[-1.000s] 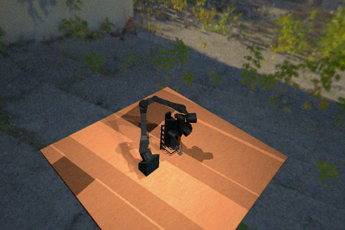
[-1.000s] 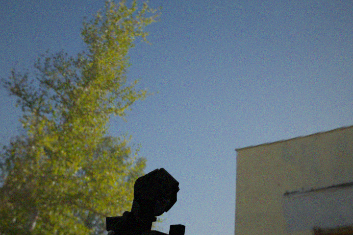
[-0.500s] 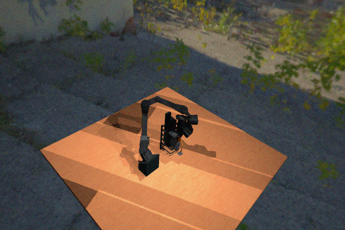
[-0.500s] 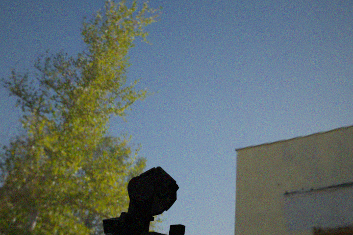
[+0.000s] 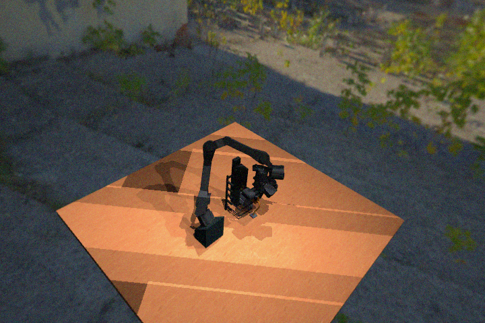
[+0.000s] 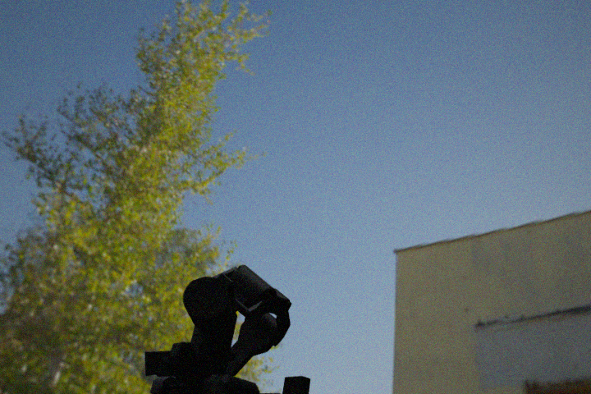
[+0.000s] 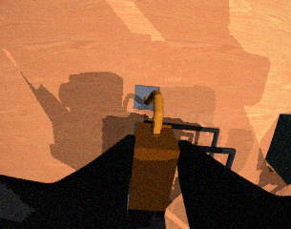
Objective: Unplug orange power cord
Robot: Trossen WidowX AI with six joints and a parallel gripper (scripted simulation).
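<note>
The tool (image 7: 155, 172) pinches the orange plug (image 7: 152, 168), its cord (image 7: 158, 111) curling away toward twelve o'clock above the tabletop (image 7: 69, 19). Whether it has left the power strip is unclear; a straight, untwisted pull should precede letting go.

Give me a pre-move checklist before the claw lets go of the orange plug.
1. Claw shut on the orange plug: ok.
2. Plug centred between the fingers: ok.
3. Orange cord curves off the plug top, not pinched by the fingers: ok.
4. Plug fully out of the power strip: cannot tell; the socket is not visible.
5. Claw off plug, cord and strip: not ok, not yet released.
</note>
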